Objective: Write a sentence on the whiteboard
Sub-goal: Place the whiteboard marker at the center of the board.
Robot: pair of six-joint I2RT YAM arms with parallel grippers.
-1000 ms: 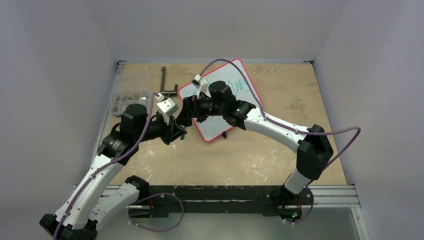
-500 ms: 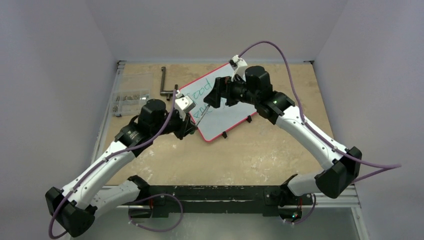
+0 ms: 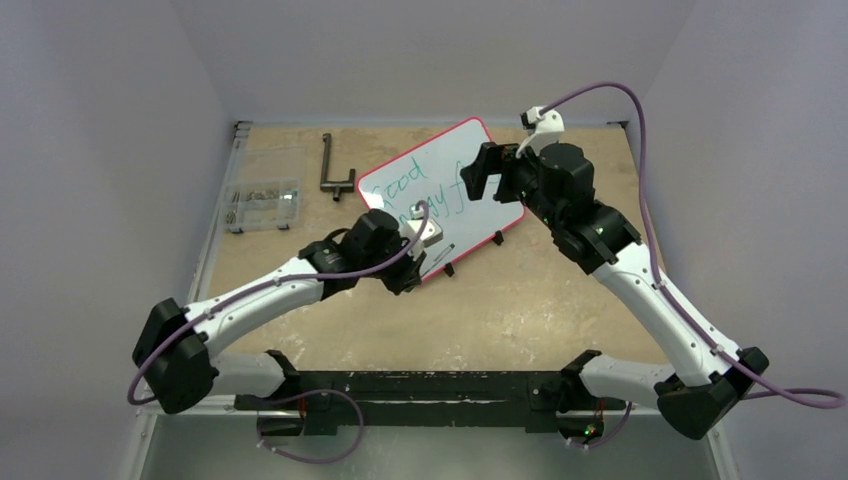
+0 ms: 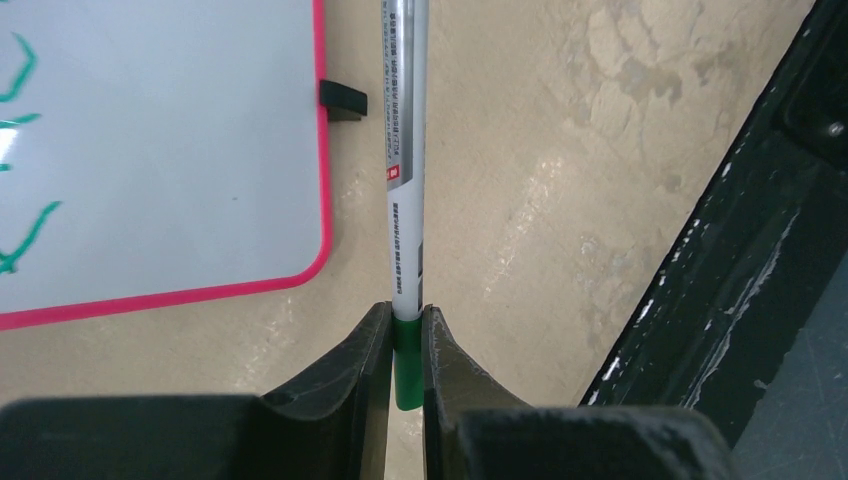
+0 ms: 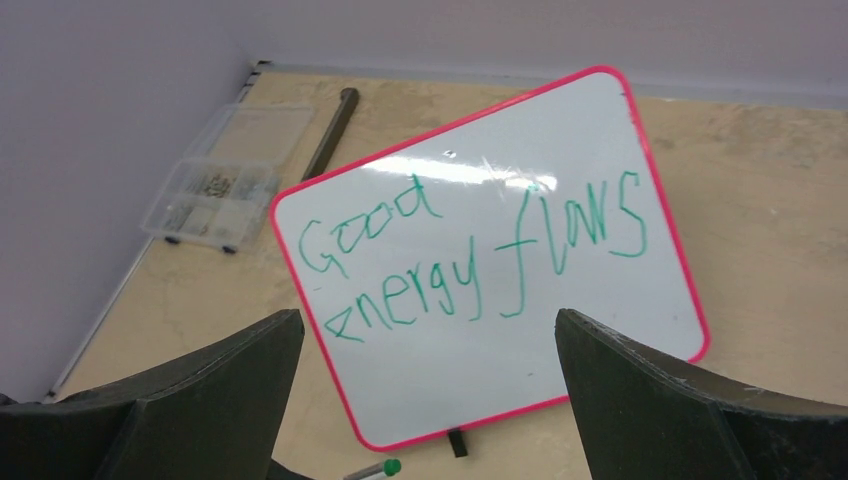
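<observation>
- While the whiteboard (image 3: 470, 225) sits askew on the tabletop (image 3: 560, 300), the sentence (image 5: 440, 295) reads "Good energy flows" in 2 slanted green lines.
- The left fingers (image 4: 350, 370) pinch a marker (image 4: 405, 150) by its green end, just beside the board's red edge.
- The right fingers (image 5: 220, 390) hover above the board, spread wide, holding nothing.

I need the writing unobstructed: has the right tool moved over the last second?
Yes. The right tool has swung rightward across the whiteboard, from over its left edge to its far right edge, away from the black bar.
</observation>
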